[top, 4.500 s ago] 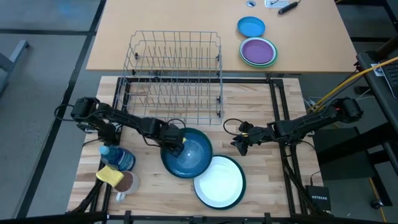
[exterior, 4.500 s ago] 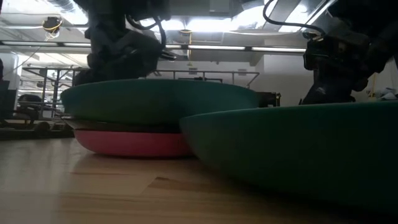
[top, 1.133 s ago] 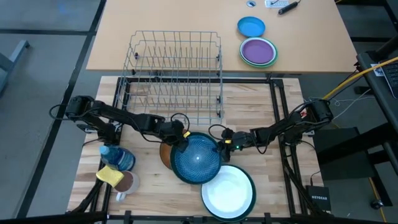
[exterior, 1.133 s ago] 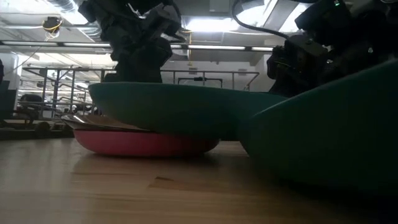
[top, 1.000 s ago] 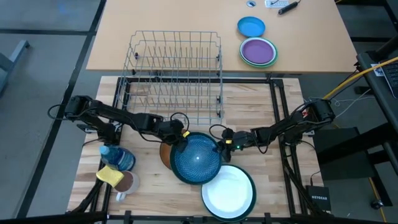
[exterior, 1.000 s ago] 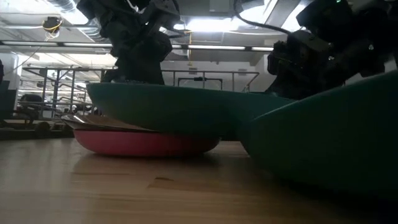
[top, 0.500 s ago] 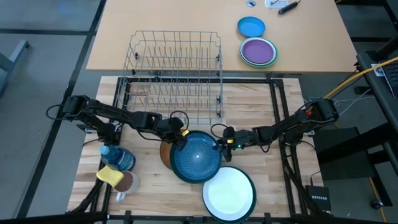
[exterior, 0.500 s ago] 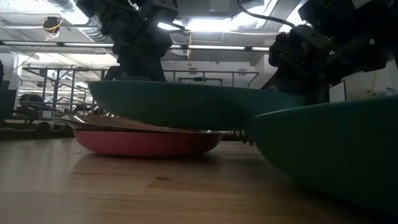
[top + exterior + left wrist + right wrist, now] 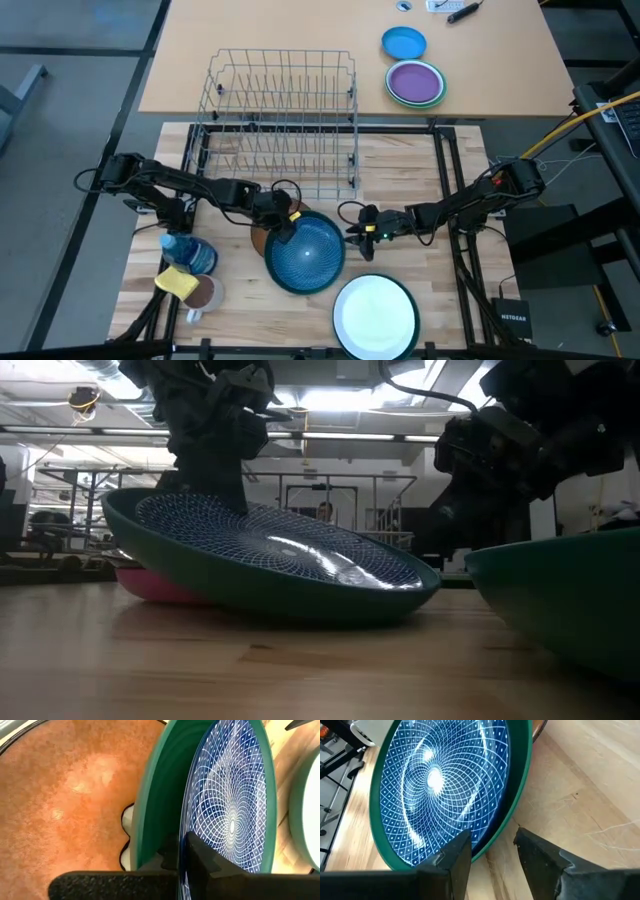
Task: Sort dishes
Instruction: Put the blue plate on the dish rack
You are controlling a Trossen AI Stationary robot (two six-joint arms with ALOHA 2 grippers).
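Note:
The green bowl with the blue patterned plate inside [image 9: 305, 252] is tilted in front of the rack, its left rim up and its right side low on the table [image 9: 300, 575]. My left gripper [image 9: 283, 226] is shut on the blue plate's far-left rim. A brown plate [image 9: 259, 240] lies beside and partly under the bowl, on a pink dish [image 9: 150, 588]. My right gripper [image 9: 355, 236] is open just off the bowl's right rim [image 9: 517, 810]; I cannot tell whether it touches. The large white green-rimmed plate [image 9: 377, 312] lies flat at the near edge. My left gripper pinches the blue plate's rim [image 9: 182, 832] at its far-left side, one finger inside on the blue pattern [image 9: 200, 862] and one outside in the gap to the green wall [image 9: 165, 862]. The fingers come slanting down from the table's left. The held side is raised and the opposite side is low on the table.
A wire dish rack [image 9: 283, 120] stands behind the bowl. A small blue dish [image 9: 403, 43] and a purple dish [image 9: 415, 83] sit on the far table. A blue bottle [image 9: 188, 254], a yellow sponge [image 9: 177, 283] and a mug [image 9: 205, 293] stand at the near left.
My left gripper has raised the bowl's left rim, so the bowl, level on the stack a second ago, now slopes down to the right and sits a little further left. The white plate, which leaned on the bowl, has slid toward the near right and lies flat.

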